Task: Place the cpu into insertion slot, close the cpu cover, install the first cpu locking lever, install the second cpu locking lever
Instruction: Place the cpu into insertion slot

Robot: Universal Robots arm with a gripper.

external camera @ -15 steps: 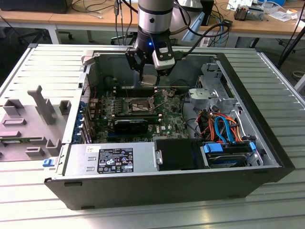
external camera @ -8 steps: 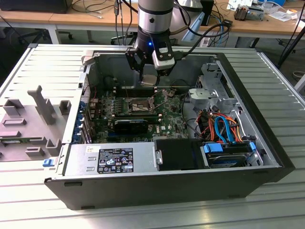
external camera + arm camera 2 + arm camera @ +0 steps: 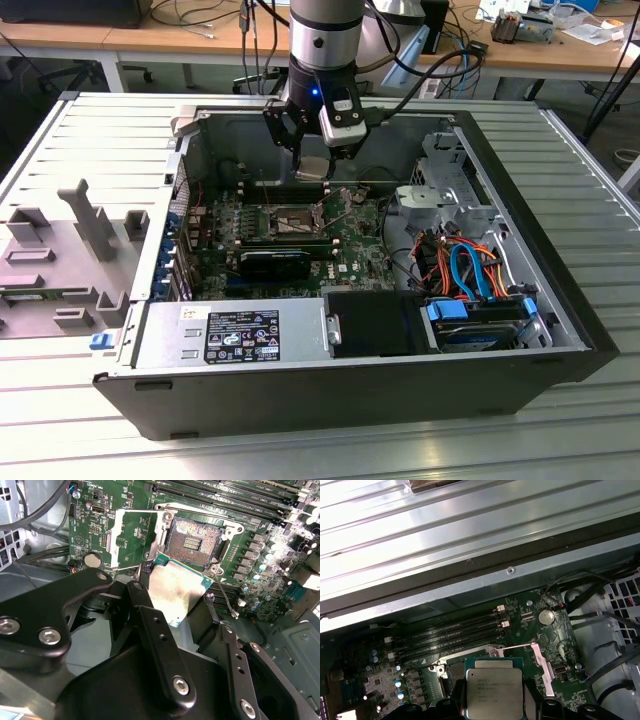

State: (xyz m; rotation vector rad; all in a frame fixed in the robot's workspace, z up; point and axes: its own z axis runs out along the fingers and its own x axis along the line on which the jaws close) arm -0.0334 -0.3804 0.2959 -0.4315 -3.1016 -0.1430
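Right now your claw (image 3: pixel 176 611) is closed to the width of the cpu (image 3: pixel 175 587) and no further: its two black fingers (image 3: pixel 150 622) pinch the chip by opposite edges, and the silver-grey top shows in both wrist views. You hold the cpu in the air, clear of the green motherboard (image 3: pixel 107 517); it touches nothing but the fingers. Just beyond it in the second wrist view lies the insertion slot (image 3: pixel 192 539), uncovered, its field of contacts showing inside the silvery rim. The cpu cover (image 3: pixel 131 534) is swung open off the slot and lies back beside it on its hinge side, green board visible through its window. A thin wire locking lever (image 3: pixel 226 602) stands at the slot's other side, its hooked end free. Read the exterior view as a clock face centred on the slot: the chip hangs just toward twelve o'clock of it and above it, with the arm (image 3: pixel 322 40) rising further at twelve. The motherboard spreads around the slot, with long black memory slots (image 3: pixel 455 632) between the slot and the far wall of the computer case (image 3: pixel 300 400). The power supply (image 3: pixel 235 335) sits at seven o'clock, a drive (image 3: pixel 480 335) with blue and orange cables (image 3: pixel 465 275) at four. The case lies open on a slatted metal table (image 3: pixel 100 130); a grey fixture (image 3: pixel 70 250) rests on it at nine, and wooden desks (image 3: pixel 180 40) stand farthest off at twelve.
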